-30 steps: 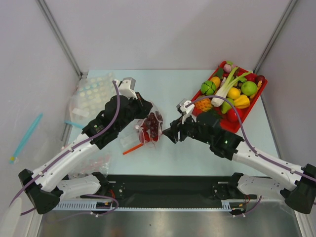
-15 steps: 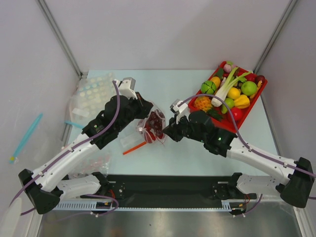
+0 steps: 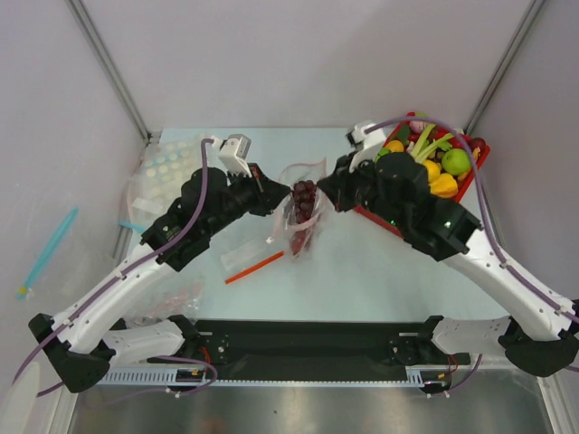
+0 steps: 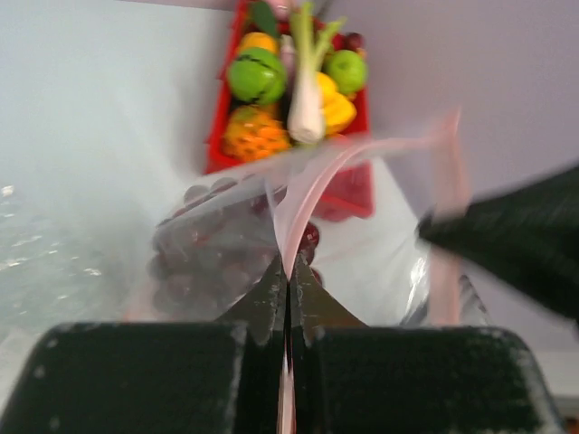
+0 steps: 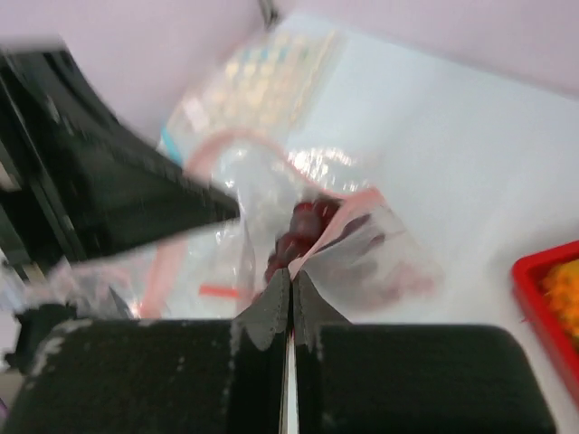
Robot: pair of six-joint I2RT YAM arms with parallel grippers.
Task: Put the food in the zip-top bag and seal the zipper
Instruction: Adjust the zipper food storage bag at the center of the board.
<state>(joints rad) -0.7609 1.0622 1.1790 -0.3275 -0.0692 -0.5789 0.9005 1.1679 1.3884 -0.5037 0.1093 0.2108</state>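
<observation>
Between left gripper [image 3: 282, 192] and right gripper [image 3: 326, 192] the zip-top bag [image 3: 301, 231] hangs mouth-up, with the grape bunch [image 3: 305, 193] and something red sagging inside. Both sets of jaws are pinched fully closed on the film at opposite mouth edges. Treat it as light, floppy and slick: thin film likely slips or stretches, so you'd get best purchase on the zipper [image 4: 282, 226], probably the only stiff part.

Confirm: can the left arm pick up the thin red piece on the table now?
Probably not: the left gripper is shut on the zip-top bag, shared with the right gripper. The thin red piece itself lies uncovered.
</observation>
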